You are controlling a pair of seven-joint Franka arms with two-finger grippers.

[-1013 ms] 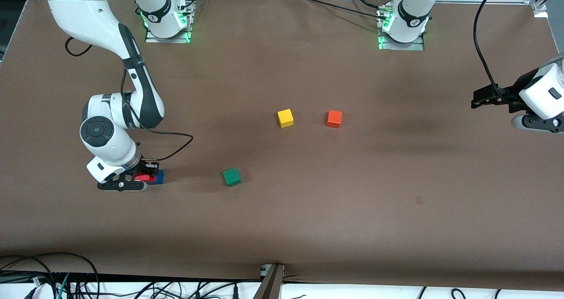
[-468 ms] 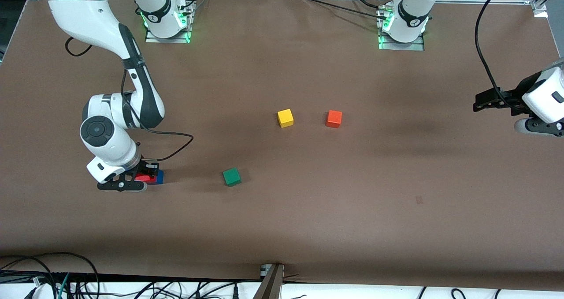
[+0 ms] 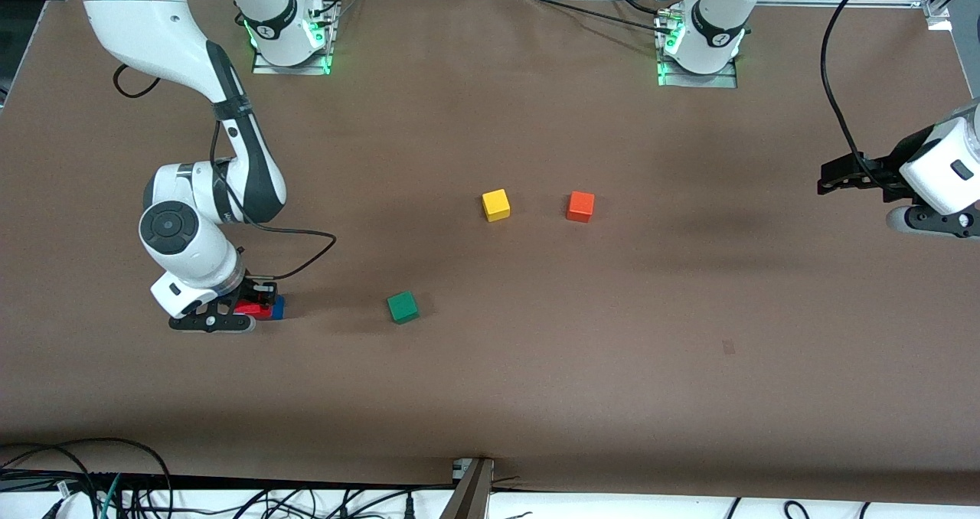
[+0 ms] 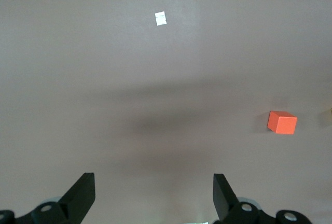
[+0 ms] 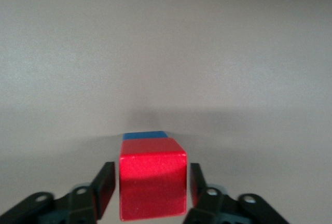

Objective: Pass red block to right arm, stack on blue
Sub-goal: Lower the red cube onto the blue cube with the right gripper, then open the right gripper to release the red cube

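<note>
— Where the right arm reaches down near its own end of the table, what do you see at the right gripper (image 3: pixel 256 310)?

— Its fingers (image 5: pixel 104 185) stand on either side of the red block (image 5: pixel 152 183), with a thin gap showing on each side in the right wrist view, so the jaws are slightly apart and look just clear of the block rather than clamped on it. The red block sits on the blue block (image 5: pixel 144 135), whose top edge peeks out past it.

— And in the front view?

— The red block (image 3: pixel 256 310) and blue block (image 3: pixel 278 306) show together under the gripper, toward the right arm's end of the brown table (image 3: pixel 536 366).

— The other arm?

— The left gripper (image 3: pixel 838 176) waits in the air over the table's edge at the left arm's end, jaws spread wide and holding nothing; its fingertips (image 4: pixel 83 193) frame bare table.

— Anything else?

— A green cube (image 3: pixel 403 306), a yellow cube (image 3: pixel 496 204) and an orange cube (image 3: pixel 580 206) lie mid-table.
</note>
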